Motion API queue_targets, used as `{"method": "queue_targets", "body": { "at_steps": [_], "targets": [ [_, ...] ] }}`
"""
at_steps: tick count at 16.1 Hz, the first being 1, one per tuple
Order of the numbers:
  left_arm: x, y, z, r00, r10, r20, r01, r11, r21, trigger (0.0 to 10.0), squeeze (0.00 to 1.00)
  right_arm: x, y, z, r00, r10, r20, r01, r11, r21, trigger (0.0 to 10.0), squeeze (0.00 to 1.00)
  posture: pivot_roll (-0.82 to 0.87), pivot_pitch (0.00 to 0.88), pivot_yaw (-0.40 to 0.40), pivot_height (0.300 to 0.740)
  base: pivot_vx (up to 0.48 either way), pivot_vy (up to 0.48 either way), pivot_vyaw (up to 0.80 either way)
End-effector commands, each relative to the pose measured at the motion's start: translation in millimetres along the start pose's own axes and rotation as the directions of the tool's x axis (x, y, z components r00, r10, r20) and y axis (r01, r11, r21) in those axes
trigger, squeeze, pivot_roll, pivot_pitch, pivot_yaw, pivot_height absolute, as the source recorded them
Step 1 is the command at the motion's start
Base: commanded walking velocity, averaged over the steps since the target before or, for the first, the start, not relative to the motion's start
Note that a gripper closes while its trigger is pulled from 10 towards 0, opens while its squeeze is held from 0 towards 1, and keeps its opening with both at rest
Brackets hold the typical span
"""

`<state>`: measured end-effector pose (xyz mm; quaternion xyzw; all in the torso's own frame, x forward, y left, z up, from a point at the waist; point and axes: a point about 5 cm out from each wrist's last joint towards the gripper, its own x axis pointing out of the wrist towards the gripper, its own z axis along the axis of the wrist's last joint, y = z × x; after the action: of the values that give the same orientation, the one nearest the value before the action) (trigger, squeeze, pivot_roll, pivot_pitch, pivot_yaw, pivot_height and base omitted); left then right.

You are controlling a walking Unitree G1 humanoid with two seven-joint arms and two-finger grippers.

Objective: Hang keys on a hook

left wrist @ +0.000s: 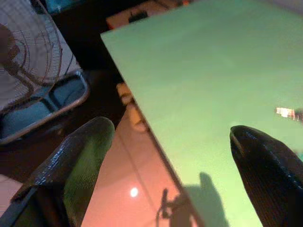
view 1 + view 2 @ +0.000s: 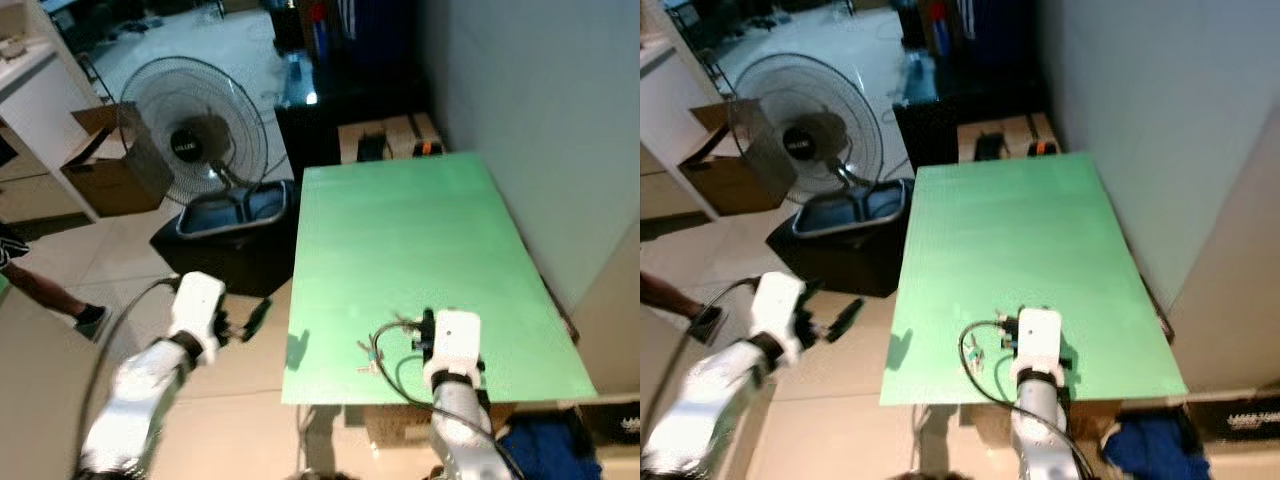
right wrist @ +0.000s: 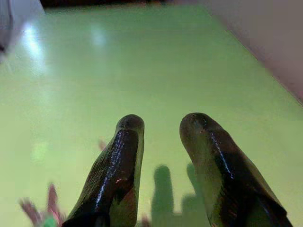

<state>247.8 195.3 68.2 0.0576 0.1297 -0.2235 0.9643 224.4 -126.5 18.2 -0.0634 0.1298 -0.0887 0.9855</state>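
Note:
A small bunch of keys (image 2: 372, 358) lies on the green tabletop (image 2: 400, 230) close to its front edge. My right gripper (image 2: 427, 328) hovers low over the table just right of the keys. In the right wrist view its black fingers (image 3: 120, 161) stand open with a narrow gap and nothing between them, and the keys (image 3: 40, 213) sit off to one side. My left gripper (image 2: 257, 317) hangs over the floor, left of the table's front corner. It is wide open and empty, with the table edge (image 1: 142, 127) between its fingers (image 1: 85, 156).
A standing fan (image 2: 195, 130) and a dark bin (image 2: 232, 212) stand on the floor left of the table. A cardboard box (image 2: 110, 170) and a person's leg (image 2: 55, 295) are farther left. A grey wall (image 2: 540, 110) runs along the table's right side.

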Motion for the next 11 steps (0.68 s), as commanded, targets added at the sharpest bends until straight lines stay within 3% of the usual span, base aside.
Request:
{"method": "queue_targets", "body": {
  "at_steps": [1, 4, 7, 11],
  "targets": [
    [-11.8, 8.8, 2.0, 1.0, 0.021, -0.02, -0.021, 1.0, -0.004, 10.0, 0.0, -9.1, 34.7, 2.1, 0.998, 0.057, -0.005, -0.057, 0.997, 0.043, 10.0, 0.0, -0.07, 0.157, 0.287, 0.74, 0.0, 0.0, 0.0],
    [-44.6, 10.1, -0.6, 0.995, 0.01, -0.095, -0.01, 1.0, 0.003, 10.0, 0.0, -7.7, 42.6, 6.1, 0.998, 0.066, 0.022, -0.065, 0.998, -0.024, 10.0, 0.0, -0.04, 0.243, 0.321, 0.74, 0.0, 0.0, 0.0],
    [-64.6, 12.0, 0.9, 0.989, 0.008, -0.151, -0.008, 1.0, 0.004, 10.0, 0.0, -7.4, 43.4, 7.8, 0.997, 0.068, 0.047, -0.065, 0.996, -0.066, 10.0, 0.0, -0.01, 0.289, 0.334, 0.74, 0.0, 0.0, 0.0],
    [-67.0, 8.8, 3.6, 0.987, 0.006, -0.16, -0.007, 1.0, -0.006, 10.0, 0.0, -16.3, 38.2, 1.0, 1.0, -0.003, 0.03, 0.005, 0.997, -0.071, 10.0, 0.0, -0.02, 0.267, 0.327, 0.74, 0.0, 0.0, 0.0]
  ]
}}
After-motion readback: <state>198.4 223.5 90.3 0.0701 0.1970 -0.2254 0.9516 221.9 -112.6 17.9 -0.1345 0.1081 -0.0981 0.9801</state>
